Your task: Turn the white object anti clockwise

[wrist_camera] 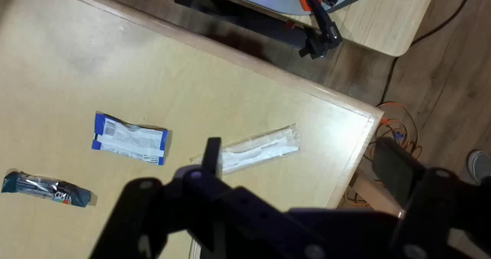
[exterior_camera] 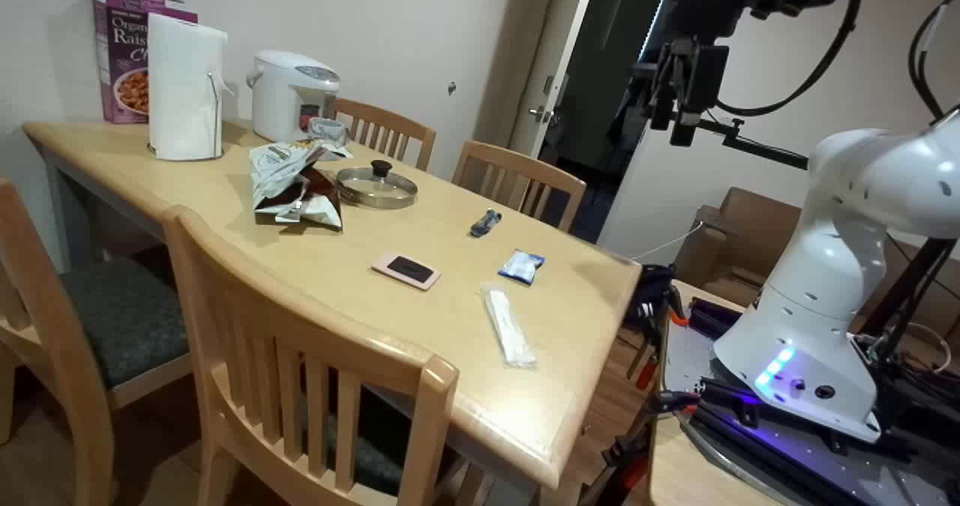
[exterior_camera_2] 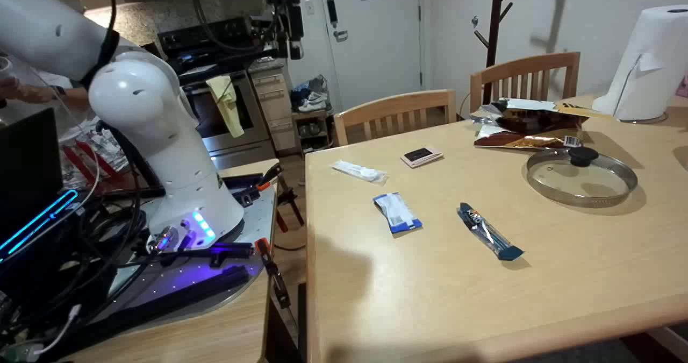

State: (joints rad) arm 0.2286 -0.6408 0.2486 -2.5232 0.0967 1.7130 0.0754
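Hand (wrist_camera: pixel 305 165) agape, "Organic" on box (exterior_camera: pixel 124 58).

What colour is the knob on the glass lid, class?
Black; the knob shows best in an exterior view.

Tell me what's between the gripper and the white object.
In the wrist view, only open air and the clear wrapper around the white object; the open gripper hangs well above it.
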